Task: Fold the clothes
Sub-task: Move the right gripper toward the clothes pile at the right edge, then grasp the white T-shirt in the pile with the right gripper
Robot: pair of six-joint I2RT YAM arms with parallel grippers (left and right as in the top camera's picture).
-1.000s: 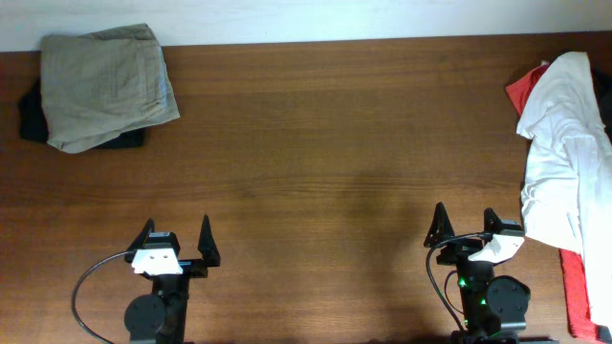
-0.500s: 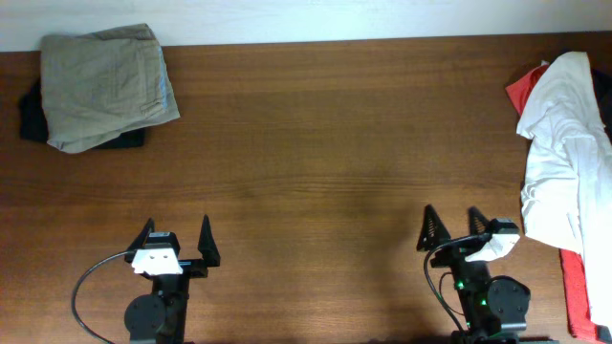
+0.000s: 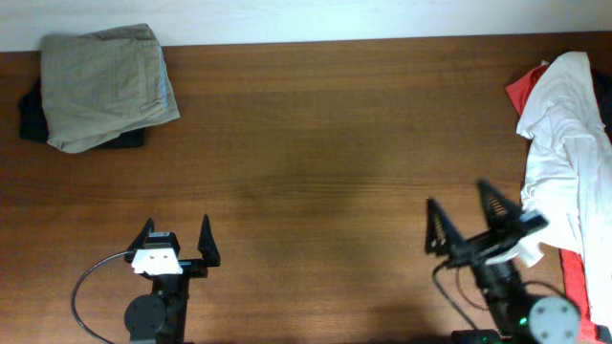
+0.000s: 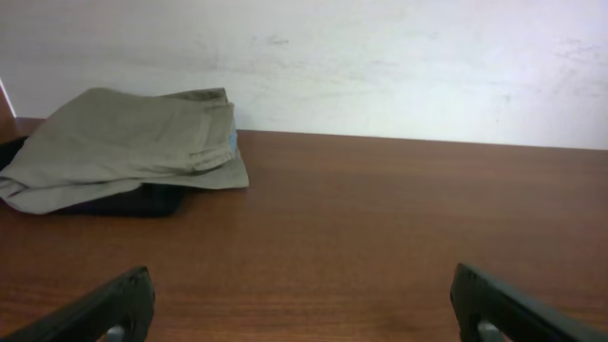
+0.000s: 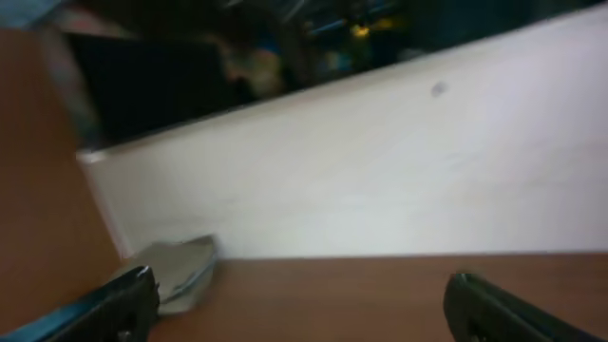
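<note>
The white T-shirt (image 3: pixel 564 153) lies crumpled at the table's right edge in the overhead view, on top of a red garment. My right gripper (image 3: pixel 467 218) is open and empty, raised and tilted, just left of the shirt and apart from it. In the right wrist view its fingers (image 5: pixel 302 306) frame the folded grey garment, table and the far wall; the shirt is out of that view. My left gripper (image 3: pixel 176 241) is open and empty near the front edge at the left; in the left wrist view (image 4: pixel 304 309) it faces bare wood.
A folded khaki-grey garment (image 3: pixel 105 84) lies on a black one (image 3: pixel 31 119) at the back left, also in the left wrist view (image 4: pixel 123 147). A red garment (image 3: pixel 577 287) shows under the shirt at the right edge. A white wall runs behind the table.
My right arm has lifted and turned. The left arm and the clothes have not moved.
</note>
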